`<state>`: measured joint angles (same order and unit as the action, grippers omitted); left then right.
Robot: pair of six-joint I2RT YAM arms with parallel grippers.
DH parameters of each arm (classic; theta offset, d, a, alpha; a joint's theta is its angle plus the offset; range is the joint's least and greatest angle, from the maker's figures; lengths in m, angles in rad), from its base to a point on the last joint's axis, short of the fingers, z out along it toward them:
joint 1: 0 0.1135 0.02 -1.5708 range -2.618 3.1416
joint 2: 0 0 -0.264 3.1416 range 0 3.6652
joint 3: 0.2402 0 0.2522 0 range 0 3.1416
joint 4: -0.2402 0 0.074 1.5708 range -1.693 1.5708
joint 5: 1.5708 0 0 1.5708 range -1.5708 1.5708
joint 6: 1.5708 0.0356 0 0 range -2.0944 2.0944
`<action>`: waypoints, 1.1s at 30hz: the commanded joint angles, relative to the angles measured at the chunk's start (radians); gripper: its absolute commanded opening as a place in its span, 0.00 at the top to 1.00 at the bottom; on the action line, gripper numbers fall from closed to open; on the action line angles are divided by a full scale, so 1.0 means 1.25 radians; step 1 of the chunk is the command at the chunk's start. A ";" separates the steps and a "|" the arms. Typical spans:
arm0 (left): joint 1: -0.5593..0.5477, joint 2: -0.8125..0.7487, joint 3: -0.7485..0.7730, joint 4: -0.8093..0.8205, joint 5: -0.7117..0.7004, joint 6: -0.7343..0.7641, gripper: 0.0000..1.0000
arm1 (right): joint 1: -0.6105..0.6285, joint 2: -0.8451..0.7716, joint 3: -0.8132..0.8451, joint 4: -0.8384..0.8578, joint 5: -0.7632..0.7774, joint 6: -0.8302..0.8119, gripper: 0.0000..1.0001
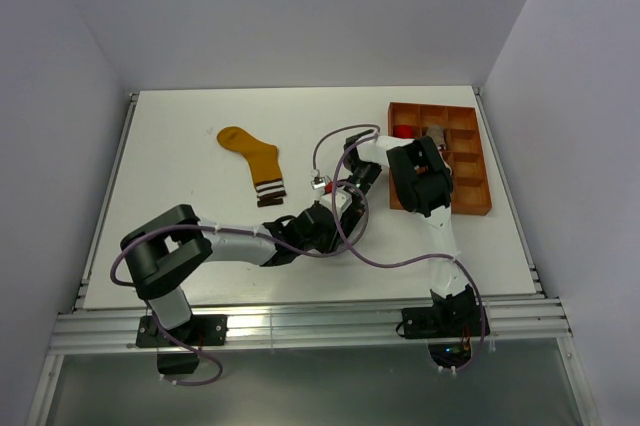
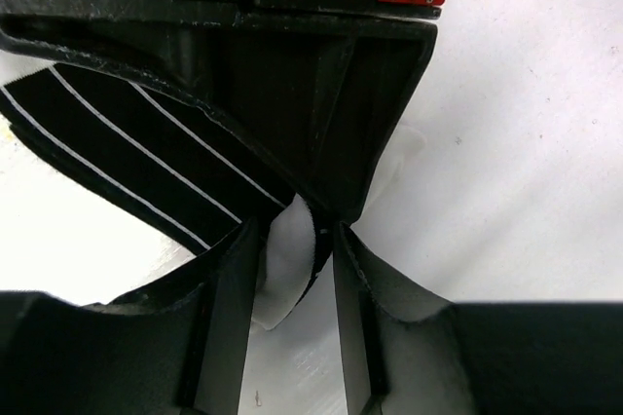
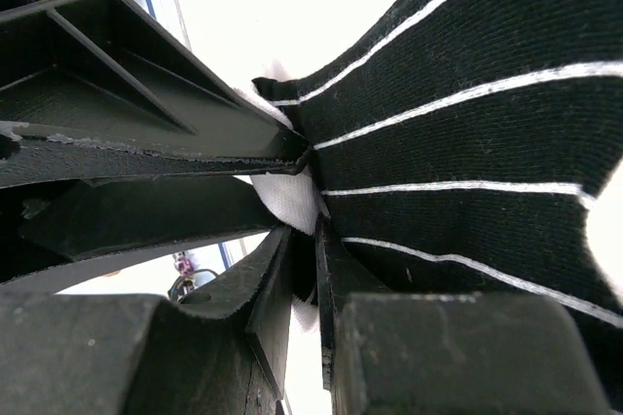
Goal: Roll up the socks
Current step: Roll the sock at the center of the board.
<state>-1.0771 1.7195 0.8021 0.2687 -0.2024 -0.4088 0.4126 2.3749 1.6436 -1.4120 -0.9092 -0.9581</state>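
Both grippers are down on the same spot, so no reaching needed here. The left gripper [image 2: 297,240] is closing on the white toe end of the black-and-white striped fabric sock [image 3: 467,142]. The right gripper [image 3: 304,259] is clamped on it, tips practically touching the left one's. From that pinch the striped body fans away to one side, so its long axis runs off from the tips rather than across them. I'd guess that's the way a roll has to travel.

From overhead the arms hide it, roughly mid white table [image 1: 180,146], a bit toward the right edge. Then there's the mustard-orange fabric sock with a brown-and-white striped cuff [image 1: 252,159], lying flat and well apart toward the far edge, cuff pointing at the near edge, left arm closer. Bare tabletop all round. The orange compartment tray [image 1: 470,208] by the far right corner looks like the only thing to bump.
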 commanded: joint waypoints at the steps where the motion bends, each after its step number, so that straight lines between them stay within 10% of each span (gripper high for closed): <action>1: 0.014 0.015 -0.007 0.033 0.037 -0.008 0.59 | -0.010 0.024 0.022 -0.021 0.037 -0.019 0.82; 10: 0.073 0.031 -0.035 0.070 0.168 -0.068 0.62 | -0.016 0.019 0.012 -0.021 0.032 -0.030 0.81; 22: 0.152 0.068 -0.080 0.087 0.391 -0.164 0.90 | -0.024 -0.028 -0.024 0.027 0.022 -0.019 0.62; 33: 0.238 0.141 -0.018 0.002 0.655 -0.299 0.99 | -0.054 -0.297 -0.261 0.404 0.116 0.159 0.51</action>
<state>-0.7883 1.8465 0.7647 0.4450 0.4839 -0.7254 0.3664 2.1002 1.3674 -1.1374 -0.8574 -0.8177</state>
